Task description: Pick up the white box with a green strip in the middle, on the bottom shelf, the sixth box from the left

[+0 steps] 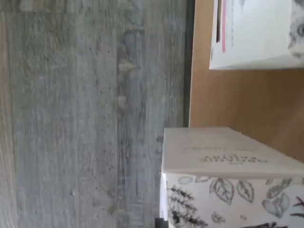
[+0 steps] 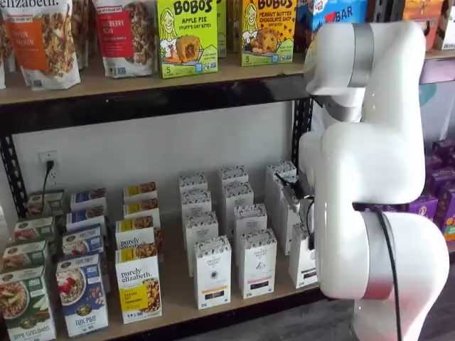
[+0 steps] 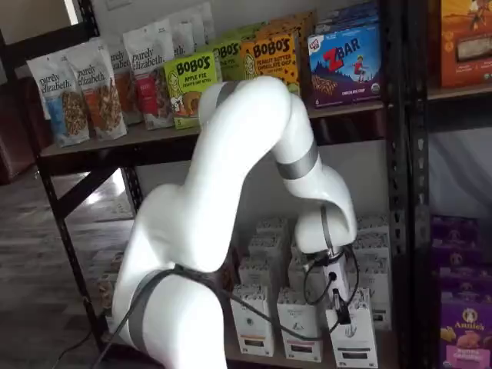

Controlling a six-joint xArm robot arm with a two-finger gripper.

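Note:
The white box [image 3: 355, 335] stands at the right end of the front row on the bottom shelf [image 2: 178, 304]. It is a tall narrow carton with a black leaf-print band at its top. My gripper [image 3: 339, 307] reaches down onto its upper left side. The black fingers lie against the carton partly open. In a shelf view the arm covers part of this box [image 2: 301, 260]. The wrist view shows the box [image 1: 228, 190] very close, with its pale top face and leaf print over the brown shelf board [image 1: 247, 104].
More white cartons [image 2: 212, 272] stand in rows to the left and behind. Wider purely elizabeth boxes [image 2: 138, 283] and cereal boxes [image 2: 82, 293] fill the shelf's left part. Bobo's boxes [image 2: 186, 35] sit on the board above. A black rack post [image 3: 400, 184] and purple boxes [image 3: 465, 330] are at the right.

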